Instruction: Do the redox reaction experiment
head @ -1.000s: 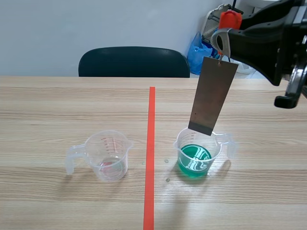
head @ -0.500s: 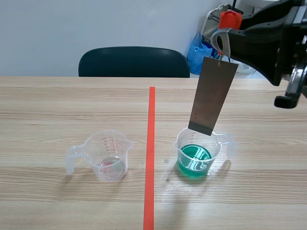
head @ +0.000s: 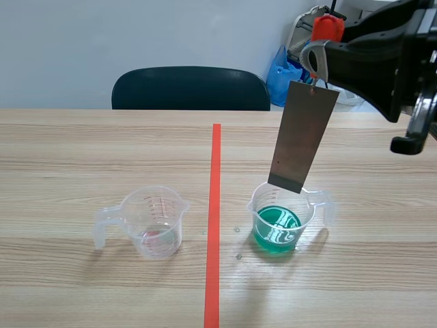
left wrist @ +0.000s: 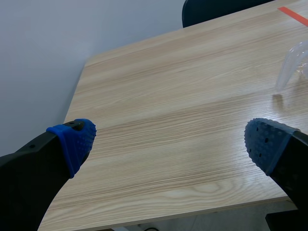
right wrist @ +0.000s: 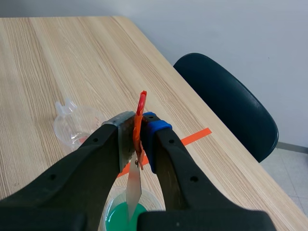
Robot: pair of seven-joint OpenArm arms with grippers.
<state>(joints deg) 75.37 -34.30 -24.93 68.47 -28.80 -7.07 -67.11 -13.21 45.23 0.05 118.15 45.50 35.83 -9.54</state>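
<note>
2 clear plastic measuring cups with handles and spouts stand on the pale wood-grain table, 1 on each side of the orange-red tape line. The left cup holds only a thin pinkish film at its bottom. The right cup holds a shallow pool of green liquid.

A flat, dull grey metal strip hangs tilted over the right cup, its lower edge level with the far rim. Whether it touches the liquid cannot be told. The strip dangles from an orange-red clip, and the right gripper is clamped on that clip.

The left gripper hovers over bare table at the left, its blue dotted pads wide apart. In its wrist view, only part of the left cup shows, cut off at the edge. A dark rounded chair stands at the far side.
</note>
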